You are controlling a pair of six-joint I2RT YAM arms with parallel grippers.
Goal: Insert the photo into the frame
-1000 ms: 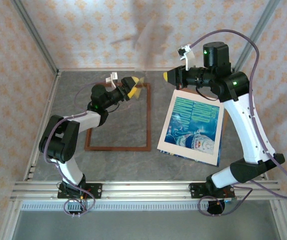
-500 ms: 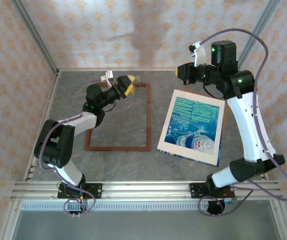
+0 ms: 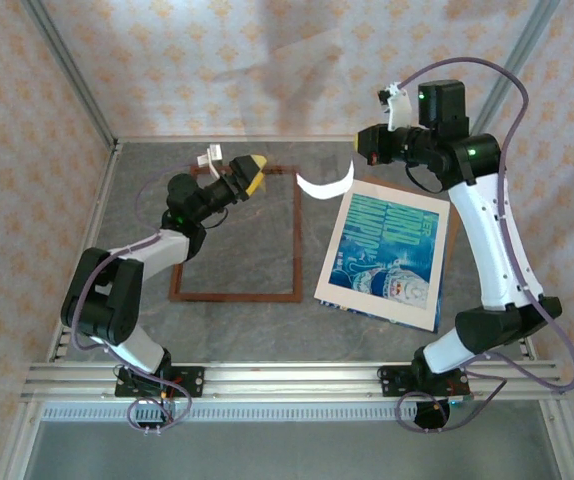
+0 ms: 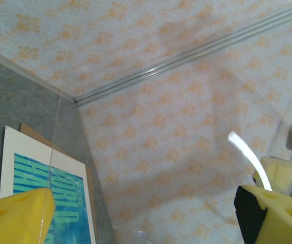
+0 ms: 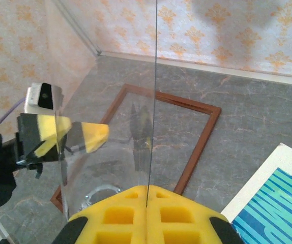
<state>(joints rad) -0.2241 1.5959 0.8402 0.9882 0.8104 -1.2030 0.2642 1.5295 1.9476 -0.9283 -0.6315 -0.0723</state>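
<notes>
The reddish-brown wooden frame (image 3: 237, 296) lies flat on the grey table, left of centre, with nothing inside it. The teal photo (image 3: 387, 245) lies face up on a cream mat to its right. My right gripper (image 3: 362, 148) is raised above the table's far side, shut on the edge of a clear transparent sheet (image 3: 325, 186) that stands nearly upright. In the right wrist view that sheet (image 5: 105, 152) runs out from the pinched fingertips (image 5: 147, 190) over the frame (image 5: 197, 147). My left gripper (image 3: 250, 172) hovers open by the frame's far rail, close to the sheet; contact cannot be told.
Under the photo, the cream mat (image 3: 429, 300) rests on brown cardboard (image 4: 39, 133). Patterned walls and metal posts (image 3: 67, 80) close in the table on three sides. The rail (image 3: 287, 380) with both arm bases runs along the near edge.
My right gripper drew back to the right and the clear sheet tilted, now flashing a white glare. The left gripper shifted slightly left. Photo and frame stayed put.
</notes>
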